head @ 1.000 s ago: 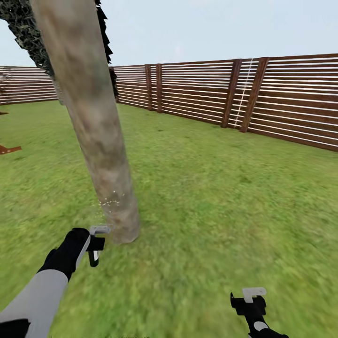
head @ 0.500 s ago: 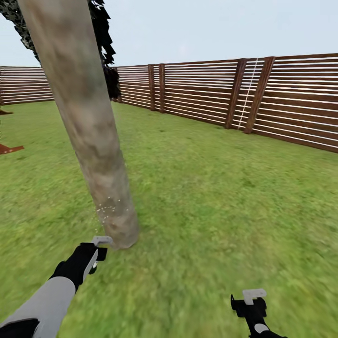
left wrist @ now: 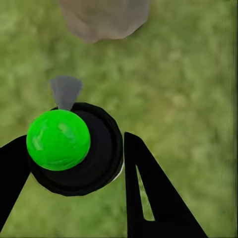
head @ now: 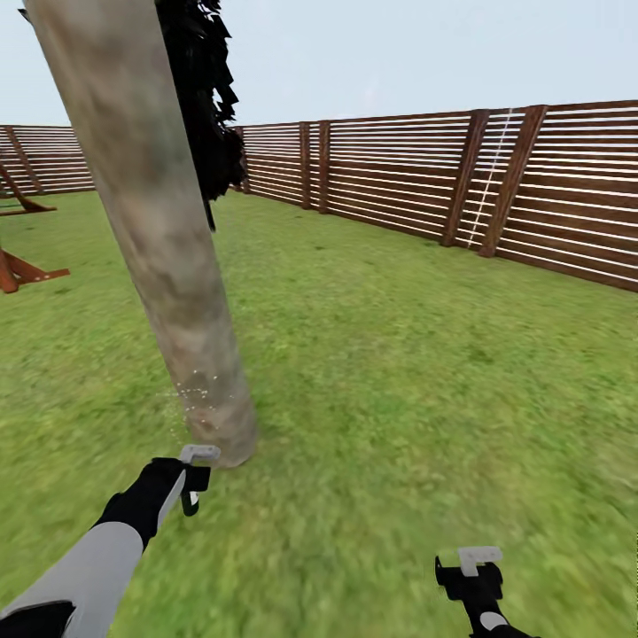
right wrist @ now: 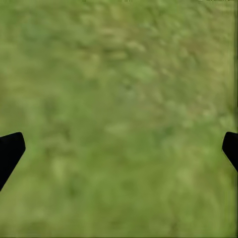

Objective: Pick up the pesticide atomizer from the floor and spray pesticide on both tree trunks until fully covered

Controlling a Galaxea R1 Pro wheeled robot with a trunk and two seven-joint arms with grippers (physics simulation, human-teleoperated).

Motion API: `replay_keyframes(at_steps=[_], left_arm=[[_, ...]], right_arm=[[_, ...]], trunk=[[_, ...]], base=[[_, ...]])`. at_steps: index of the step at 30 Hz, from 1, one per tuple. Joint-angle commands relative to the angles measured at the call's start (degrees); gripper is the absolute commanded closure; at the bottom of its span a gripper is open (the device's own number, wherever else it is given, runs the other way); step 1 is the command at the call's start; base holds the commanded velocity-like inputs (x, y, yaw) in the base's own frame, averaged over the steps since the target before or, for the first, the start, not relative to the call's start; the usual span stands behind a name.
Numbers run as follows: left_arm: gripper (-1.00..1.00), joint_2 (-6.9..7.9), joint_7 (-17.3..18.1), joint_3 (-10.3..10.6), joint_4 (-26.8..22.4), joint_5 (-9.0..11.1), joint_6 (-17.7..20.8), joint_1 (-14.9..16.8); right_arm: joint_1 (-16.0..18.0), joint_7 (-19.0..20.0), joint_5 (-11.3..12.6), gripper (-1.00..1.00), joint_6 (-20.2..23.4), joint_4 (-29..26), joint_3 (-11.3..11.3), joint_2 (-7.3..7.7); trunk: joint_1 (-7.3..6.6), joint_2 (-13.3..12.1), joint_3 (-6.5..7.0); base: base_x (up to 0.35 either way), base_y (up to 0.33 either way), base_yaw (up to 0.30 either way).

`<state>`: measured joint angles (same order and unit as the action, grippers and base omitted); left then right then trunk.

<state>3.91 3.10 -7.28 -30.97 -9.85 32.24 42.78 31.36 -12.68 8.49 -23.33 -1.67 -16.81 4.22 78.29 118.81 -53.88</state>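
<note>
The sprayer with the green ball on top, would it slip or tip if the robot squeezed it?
Probably not slip: the sprayer sits between the left gripper fingers, seemingly snug. Its round black body looks stiff, though it might roll if dropped on the grass.

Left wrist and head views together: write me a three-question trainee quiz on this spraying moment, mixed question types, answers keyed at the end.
1. True or false: the left gripper is shut on the pesticide atomizer.
2. Multiple choice: the white spray specks sit on the tree trunk
A. near its base
B. at head height
C. on the wooden fence
3. Fill in: under the right gripper, whose fingers stand wide apart, lies only ____.

Key
1. True: its fingers clamp the black body with the green cap.
2. A
3. Grass.
</note>
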Motion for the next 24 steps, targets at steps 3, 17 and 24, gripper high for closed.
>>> replay_keyframes(at_steps=[3,17,24], left_arm=[[1.0,0.01,0.25,-0.28,-0.06,-0.68,0.28,0.02],[1.0,1.0,0.13,-0.22,-0.32,-0.71,0.37,0.02],[1.0,0.58,0.07,-0.41,-0.18,-0.63,0.37,0.02]], right_arm=[[0.02,-0.06,0.64,-1.0,-0.14,0.0,-0.5,0.0],[0.02,-0.06,0.65,-1.0,-0.14,0.0,-0.59,-0.09],[0.02,-0.06,0.63,-1.0,-0.14,0.0,-0.59,-0.09]], trunk=[[0.01,0.02,-0.05],[0.01,0.02,-0.05],[0.01,0.02,-0.05]], base=[[0.188,-0.234,0.005],[0.068,-0.261,0.26],[0.029,-0.273,0.266]])
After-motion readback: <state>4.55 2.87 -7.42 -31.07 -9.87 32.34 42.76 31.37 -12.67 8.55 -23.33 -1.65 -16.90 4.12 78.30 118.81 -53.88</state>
